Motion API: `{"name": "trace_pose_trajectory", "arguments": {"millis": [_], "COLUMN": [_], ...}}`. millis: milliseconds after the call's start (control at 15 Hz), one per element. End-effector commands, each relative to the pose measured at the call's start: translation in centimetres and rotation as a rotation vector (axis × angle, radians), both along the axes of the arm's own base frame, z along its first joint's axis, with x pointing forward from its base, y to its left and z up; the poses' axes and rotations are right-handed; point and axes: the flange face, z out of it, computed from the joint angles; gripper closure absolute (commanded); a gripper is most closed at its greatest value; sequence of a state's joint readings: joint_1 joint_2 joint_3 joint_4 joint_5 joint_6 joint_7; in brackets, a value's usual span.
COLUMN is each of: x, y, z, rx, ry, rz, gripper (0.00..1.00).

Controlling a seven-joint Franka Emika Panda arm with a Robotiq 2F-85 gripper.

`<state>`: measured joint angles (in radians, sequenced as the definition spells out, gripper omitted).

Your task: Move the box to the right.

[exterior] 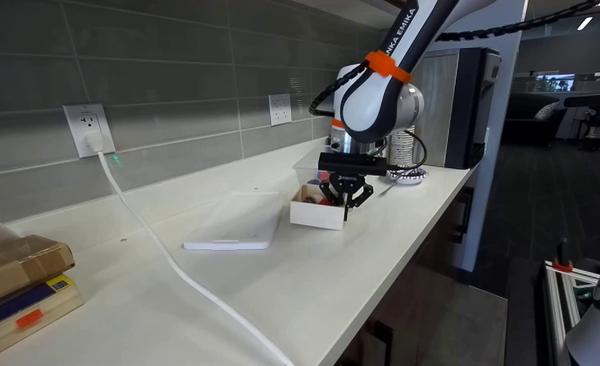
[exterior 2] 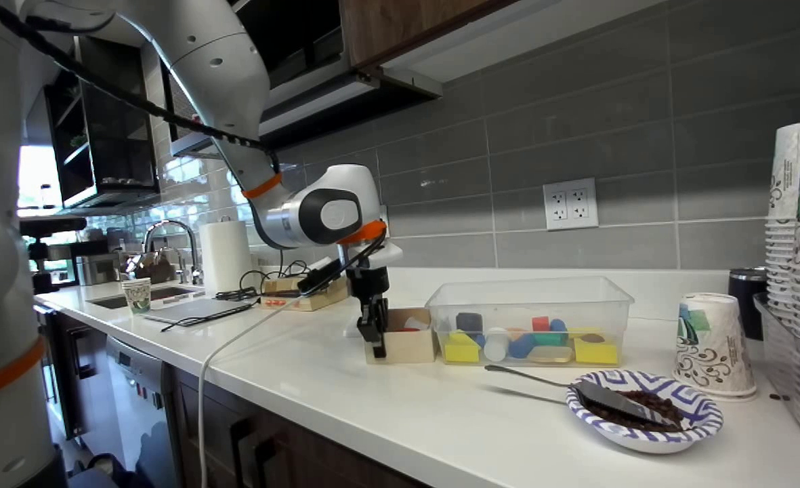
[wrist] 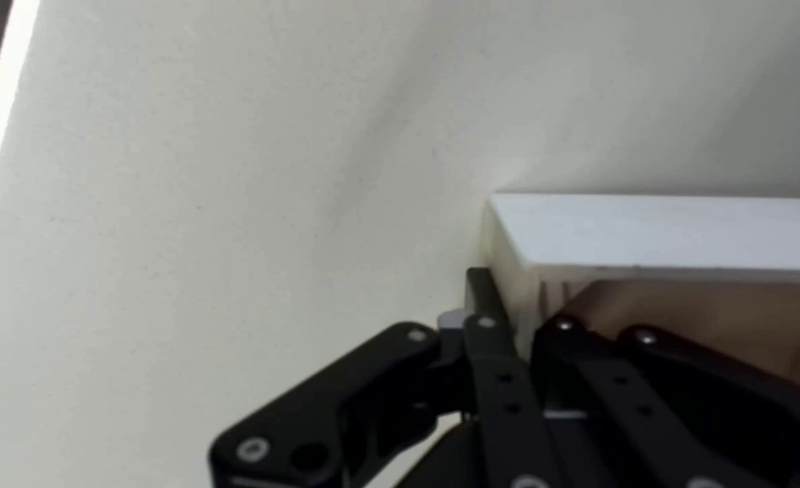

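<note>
The box [exterior: 316, 215] is small, white and open-topped, with red and brown items inside. It stands on the counter in both exterior views, beside a clear bin; there its pale wooden side [exterior 2: 410, 348] shows. My gripper [exterior: 346, 204] points down at the box's wall on the counter-edge side and also shows over that wall in an exterior view [exterior 2: 374, 342]. In the wrist view one finger lies along the outside of the box wall [wrist: 670, 232] and the other finger is inside. The gripper [wrist: 525, 329] is closed on that wall. The inner fingertip is hidden.
A clear bin [exterior 2: 528, 308] of coloured blocks stands close beside the box. Beyond it are a patterned bowl [exterior 2: 643, 440] with a spatula and paper cups [exterior 2: 714, 349]. A white flat board [exterior: 239, 221], a white cable [exterior: 193, 282] and brown packages [exterior: 20, 264] lie on the other side.
</note>
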<state>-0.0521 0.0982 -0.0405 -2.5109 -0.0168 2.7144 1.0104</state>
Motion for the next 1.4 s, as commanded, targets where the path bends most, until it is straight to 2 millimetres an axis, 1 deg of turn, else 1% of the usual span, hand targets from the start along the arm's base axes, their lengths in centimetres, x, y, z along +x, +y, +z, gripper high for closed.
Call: {"name": "trace_pose_trajectory", "arguments": {"millis": [0, 133, 333, 467, 600, 733, 867, 1067, 1200, 1333], "x": [-2.0, -3.2, -5.7, -7.5, -9.2, -10.3, -11.1, -11.8, -12.1, -12.3], "y": [0.8, 0.7, 0.7, 0.5, -0.3, -2.0, -4.3, -8.4, -10.6, -12.3], "z": [-1.0, -1.0, 0.0, 0.3, 0.9, 1.7, 1.9, 0.9, 0.6, 0.7], "rx": [0.022, 0.026, 0.015, 0.017, 0.014, 0.025, 0.038, 0.058, 0.069, 0.074], "ry": [0.048, 0.071, 0.127, 0.196, 0.234, 0.237, 0.225, 0.220, 0.207, 0.183], "rz": [-0.029, -0.054, -0.082, -0.099, -0.149, -0.221, -0.294, -0.406, -0.468, -0.511], "gripper": [0.98, 0.98, 0.98, 0.98, 0.98, 0.98, 0.98, 0.98, 0.98, 0.98]}}
